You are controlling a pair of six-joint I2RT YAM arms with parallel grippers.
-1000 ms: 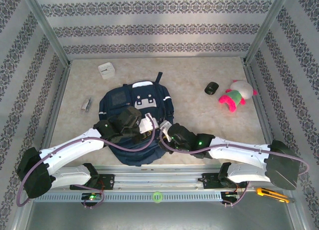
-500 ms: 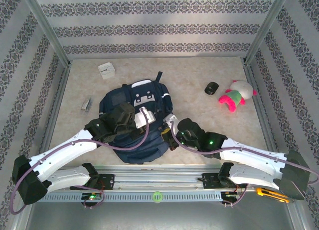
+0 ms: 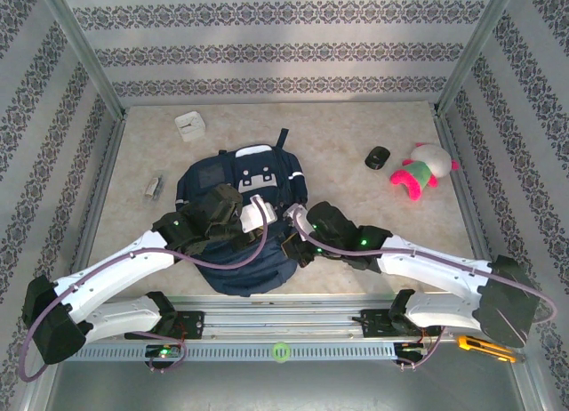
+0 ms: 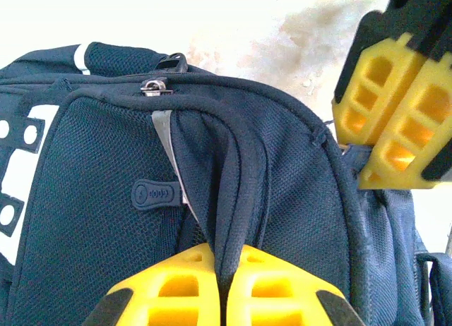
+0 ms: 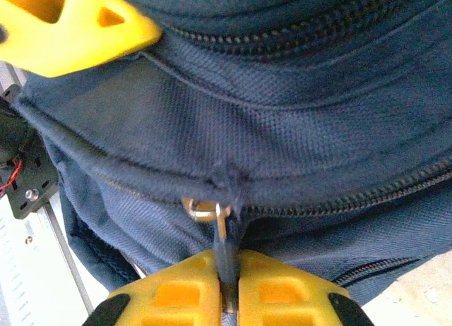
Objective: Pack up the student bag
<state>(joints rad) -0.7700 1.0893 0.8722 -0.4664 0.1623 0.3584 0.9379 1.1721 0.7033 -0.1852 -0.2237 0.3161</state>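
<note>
From above, the student bag (image 3: 203,175) lies flat on the table (image 3: 356,126) with its white patch at the far end. The left gripper (image 3: 267,215) and right gripper (image 3: 293,229) meet over the bag's near half, while a black mouse (image 3: 378,157) and a plush toy (image 3: 418,175) sit well off to the bag's right. In the left wrist view, the left gripper's yellow fingers are pressed together on a raised fold of the bag's fabric. In the right wrist view, the right gripper's fingers are clamped on the bag's zipper pull (image 5: 220,234).
</note>
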